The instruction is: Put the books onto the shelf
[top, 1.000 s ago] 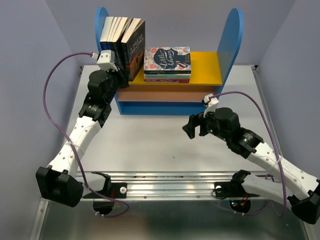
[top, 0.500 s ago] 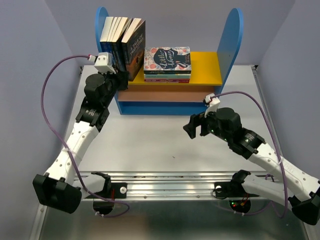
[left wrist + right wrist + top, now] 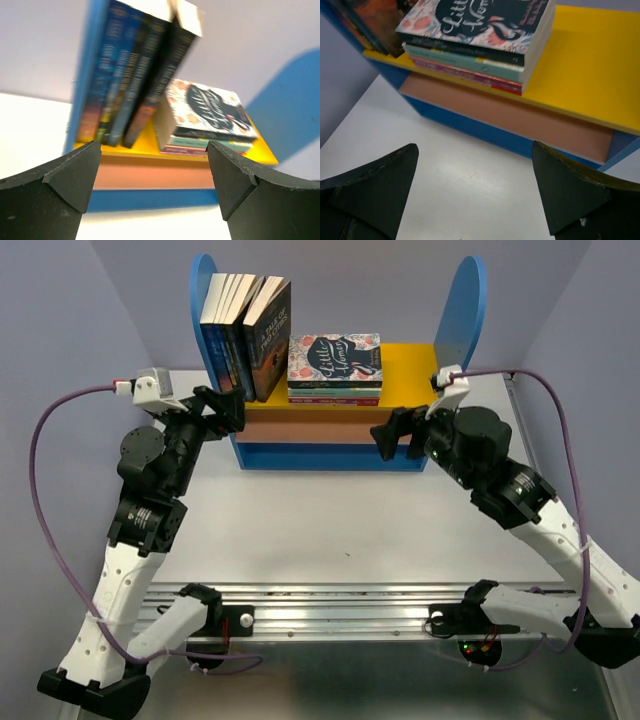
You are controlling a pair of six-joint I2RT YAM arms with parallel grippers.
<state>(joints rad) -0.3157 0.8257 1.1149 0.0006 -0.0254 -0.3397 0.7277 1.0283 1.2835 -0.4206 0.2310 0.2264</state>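
Several thin books [image 3: 245,328] stand upright on the yellow upper board at the left end of the shelf [image 3: 412,375], leaning on its left blue panel. In the left wrist view the books [image 3: 131,85] rise above the shelf [image 3: 150,176], straight ahead of me. My left gripper [image 3: 222,408] hangs open and empty just off the shelf's left front corner, its jaws wide in its own view [image 3: 154,162]. At the shelf's front, right of the middle, my right gripper [image 3: 400,433] is also open and empty [image 3: 475,162], above the table before the shelf [image 3: 580,60]. The books' [image 3: 367,15] lower ends show at that view's top left.
A flat stack topped by a floral "Little Women" cover [image 3: 335,365] lies mid-board, right of the upright books; the stack [image 3: 210,117] [image 3: 480,35] shows in both wrist views. A metal rail [image 3: 330,615] runs along the near table edge. Purple walls close in on both sides.
My left gripper has opened and drawn back up and left from the upright books, which stay standing. My right arm has risen toward the shelf's front.
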